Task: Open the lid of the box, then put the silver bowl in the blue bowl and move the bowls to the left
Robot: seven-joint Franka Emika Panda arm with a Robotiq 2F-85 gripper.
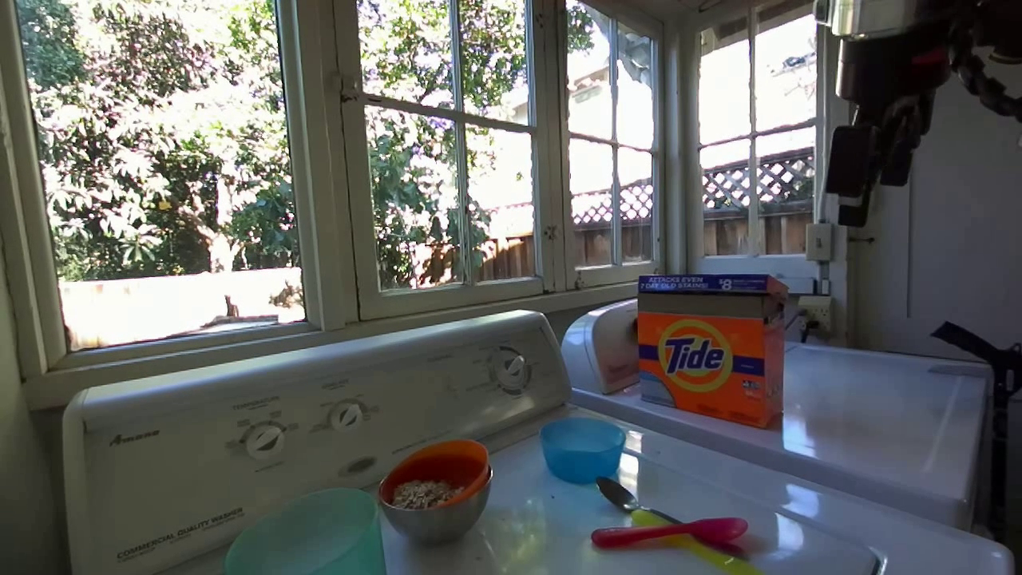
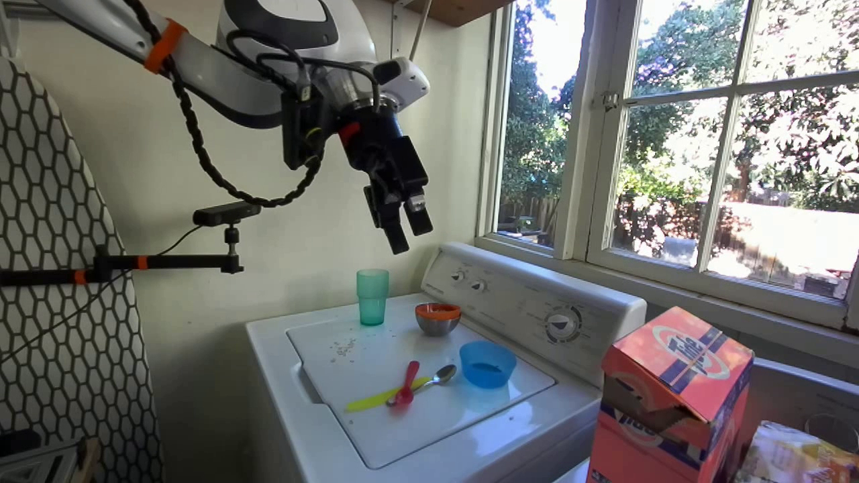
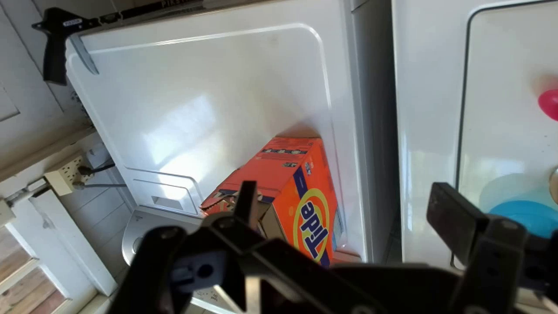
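In an exterior view, at eight o'clock, the washer panel read "Amana" and "COMMERCIAL QUALITY WASHER". Near half past six the silver bowl held a leaning orange bowl; at five stood the blue bowl. Between three and four stood the box, marked "Tide", its lid lettered "ATTACKS EVEN 7 DAY OLD STAINS!"; in an exterior view the lid's top showed a roundel, also "Tide". Between two and three hung the gripper; the wrist view showed its fingers wide apart, gripping nothing. Only there could "PIKST" be read, on a black tool.
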